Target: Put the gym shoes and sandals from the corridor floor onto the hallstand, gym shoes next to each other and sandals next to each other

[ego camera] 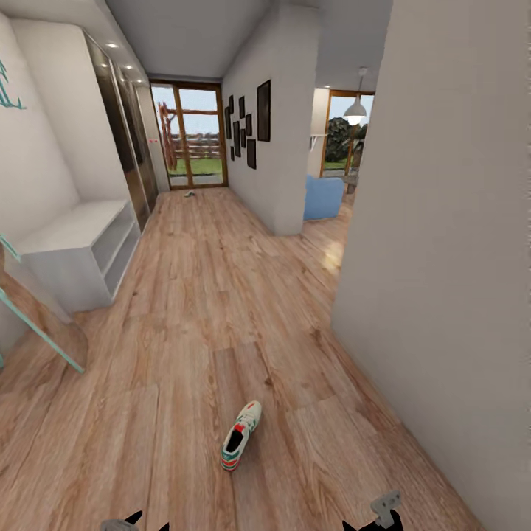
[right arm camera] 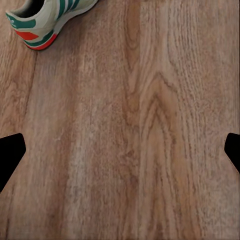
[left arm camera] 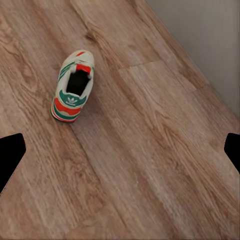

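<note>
A gym shoe (ego camera: 241, 435) is seen lying alone on the corridor floor (ego camera: 184, 332), upright on its sole, its toe pointed away down the corridor and its heel toward the robot. One such shoe is counted close by (left arm camera: 73, 86); in the right wrist view only its heel end (right arm camera: 47, 21) is caught at the edge. A small, indistinct object (ego camera: 189, 194) is made out far off by the glass door (ego camera: 188, 136), too small to be identified. A white open shelf unit (ego camera: 81, 254) is set against the left wall, and nothing can be seen on its shelves. Dark tips of the left claw (ego camera: 136, 522) and right claw (ego camera: 372, 522) are shown at the lower edge. Both fingertips are spread wide in each wrist view, and nothing is held or touched.
</note>
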You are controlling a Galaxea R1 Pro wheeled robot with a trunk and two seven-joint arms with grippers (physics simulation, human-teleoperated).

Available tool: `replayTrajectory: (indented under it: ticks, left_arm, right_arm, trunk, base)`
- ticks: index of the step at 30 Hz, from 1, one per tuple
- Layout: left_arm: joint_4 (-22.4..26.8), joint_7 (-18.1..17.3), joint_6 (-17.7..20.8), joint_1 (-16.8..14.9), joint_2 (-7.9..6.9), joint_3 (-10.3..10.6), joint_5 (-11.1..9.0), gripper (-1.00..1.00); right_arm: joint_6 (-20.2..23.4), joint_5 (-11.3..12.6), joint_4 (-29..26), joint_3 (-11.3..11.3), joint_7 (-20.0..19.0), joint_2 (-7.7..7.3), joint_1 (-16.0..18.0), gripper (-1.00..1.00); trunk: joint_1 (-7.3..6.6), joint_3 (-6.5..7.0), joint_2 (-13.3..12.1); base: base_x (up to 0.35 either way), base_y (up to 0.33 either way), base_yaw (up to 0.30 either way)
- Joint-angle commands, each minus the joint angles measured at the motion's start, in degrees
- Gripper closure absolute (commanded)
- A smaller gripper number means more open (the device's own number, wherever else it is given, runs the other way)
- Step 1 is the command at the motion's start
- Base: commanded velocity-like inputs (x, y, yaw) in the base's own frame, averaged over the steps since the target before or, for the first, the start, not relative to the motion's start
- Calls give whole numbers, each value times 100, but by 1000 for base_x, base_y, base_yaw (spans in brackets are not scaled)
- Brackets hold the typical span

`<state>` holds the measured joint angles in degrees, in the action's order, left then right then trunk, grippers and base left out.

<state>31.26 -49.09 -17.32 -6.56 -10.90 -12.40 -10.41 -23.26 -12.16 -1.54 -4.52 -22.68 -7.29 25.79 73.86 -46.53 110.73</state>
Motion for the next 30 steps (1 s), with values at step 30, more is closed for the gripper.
replayTrajectory:
  ticks: [30]
  left_arm:
    - [-8,240,-8,-10,7,-24,-45,-100]
  right_arm:
    - [-19,-50,5,-49,-18,5,5,-100]
  trunk:
    - [2,-5,2]
  base:
    - [116,43,-210]
